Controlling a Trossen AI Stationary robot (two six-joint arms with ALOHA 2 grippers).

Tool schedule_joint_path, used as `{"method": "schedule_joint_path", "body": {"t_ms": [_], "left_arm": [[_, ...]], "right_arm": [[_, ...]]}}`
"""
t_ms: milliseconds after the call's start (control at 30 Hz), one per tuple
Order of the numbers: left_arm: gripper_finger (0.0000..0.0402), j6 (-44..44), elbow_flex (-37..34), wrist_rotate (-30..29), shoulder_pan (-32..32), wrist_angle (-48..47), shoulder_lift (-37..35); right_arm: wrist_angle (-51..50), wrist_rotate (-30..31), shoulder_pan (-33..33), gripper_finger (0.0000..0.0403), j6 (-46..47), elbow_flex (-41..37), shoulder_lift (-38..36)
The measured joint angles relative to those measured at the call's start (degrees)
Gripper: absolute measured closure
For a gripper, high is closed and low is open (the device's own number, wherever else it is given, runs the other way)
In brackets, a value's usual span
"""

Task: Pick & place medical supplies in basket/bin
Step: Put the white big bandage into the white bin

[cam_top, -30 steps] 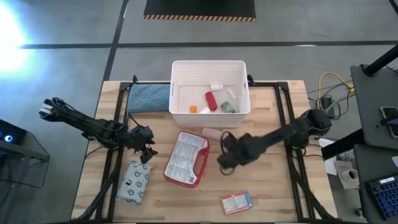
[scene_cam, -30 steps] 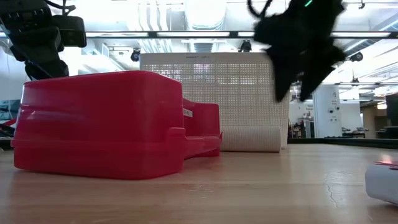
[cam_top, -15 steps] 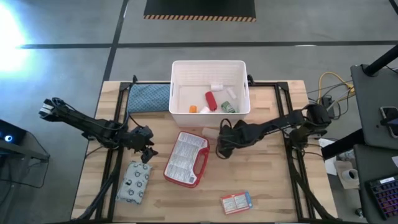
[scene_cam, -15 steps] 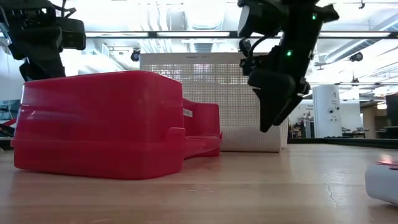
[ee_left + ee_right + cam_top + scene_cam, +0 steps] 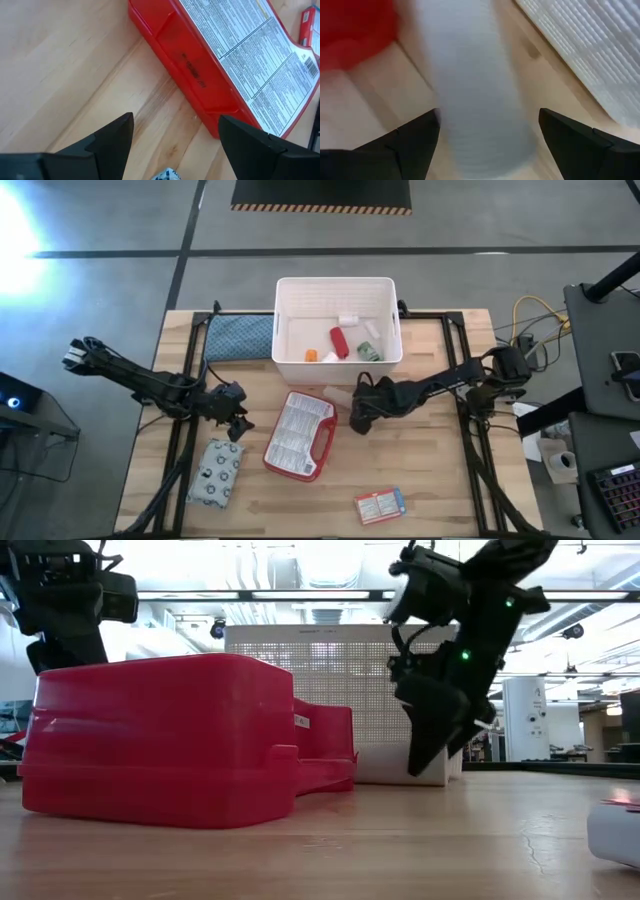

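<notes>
The white slotted bin [image 5: 338, 285] stands at the table's far middle and holds a red cylinder [image 5: 339, 342], a green bottle [image 5: 367, 352] and small white tubes [image 5: 348, 318]. A white roll [image 5: 342, 394] lies on the table against the bin's near wall. My right gripper [image 5: 358, 416] is open, low over the roll [image 5: 475, 85], with one finger on each side of it; I see no touch. The red-edged case [image 5: 299, 435] lies mid-table. My left gripper [image 5: 240, 427] is open and empty beside the case's left edge [image 5: 190, 65]. The patterned pouch [image 5: 217, 472] and the small box [image 5: 380, 505] lie near the front.
A blue quilted pad [image 5: 238, 337] lies left of the bin. In the low view the red case [image 5: 160, 740] fills the left foreground and the bin wall [image 5: 330, 680] stands behind it. Bare wood shows between the case and the small box.
My right gripper has gone toward the table's far edge and down, from beside the case to the white roll by the bin, tipping its fingers downward over it. My left gripper has kept still.
</notes>
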Motion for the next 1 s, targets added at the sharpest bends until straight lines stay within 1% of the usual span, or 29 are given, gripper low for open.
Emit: {"method": "schedule_joint_path", "body": {"t_ms": [100, 200, 267, 367, 467, 533, 567, 667, 733, 800, 900, 1000], "left_arm": [[0.0133, -0.2, 0.0, 0.0, -0.02, 0.01, 0.29], [0.0133, -0.87, 0.0, 0.0, -0.11, -0.02, 0.47], [0.0133, -0.87, 0.0, 0.0, -0.13, 0.0, 0.55], [0.0133, -0.87, 0.0, 0.0, -0.13, -0.01, 0.58], [0.0133, -0.87, 0.0, 0.0, -0.13, -0.01, 0.59], [0.0133, -0.87, 0.0, 0.0, -0.13, -0.01, 0.57], [0.0133, -0.87, 0.0, 0.0, -0.13, -0.01, 0.57], [0.0133, -0.87, 0.0, 0.0, -0.13, -0.02, 0.57], [0.0133, -0.86, 0.0, 0.0, -0.13, -0.01, 0.57], [0.0133, -0.84, 0.0, 0.0, -0.13, -0.02, 0.57], [0.0133, 0.63, 0.0, -0.02, -0.13, -0.01, 0.57], [0.0133, 1.98, 0.0, -0.02, -0.13, -0.02, 0.57]], "right_arm": [[0.09, -0.83, 0.02, 0.009, 2.93, -0.64, -0.01], [-0.1, -3.36, 0.22, 0.013, 5.61, -0.69, -0.03], [-0.07, -4.64, 0.71, 0.0173, 7.11, -0.67, -0.07], [-0.14, -5.38, 2.0, 0.0249, 9.36, -0.3, -0.09], [-0.32, -5.86, 3.58, 0.0324, 11.48, 1.21, -0.09], [-0.59, -5.84, 4.57, 0.0365, 12.7, 2.79, -0.09], [-1.22, -5.8, 5.12, 0.0376, 13.5, 3.91, -0.09], [-5.24, -5.53, 7.2, 0.0382, 15.73, 8.53, -0.24], [-10.6, -3.59, 9.23, 0.0385, 17.56, 13.14, -0.36], [-18.75, 0.24, 11.44, 0.0387, 20.44, 18.72, -0.46], [-30.49, 9.53, 14.79, 0.0392, 25.52, 28.17, -0.46], [-36.12, 20.32, 16.73, 0.0393, 26.32, 38.5, -0.53]]}}
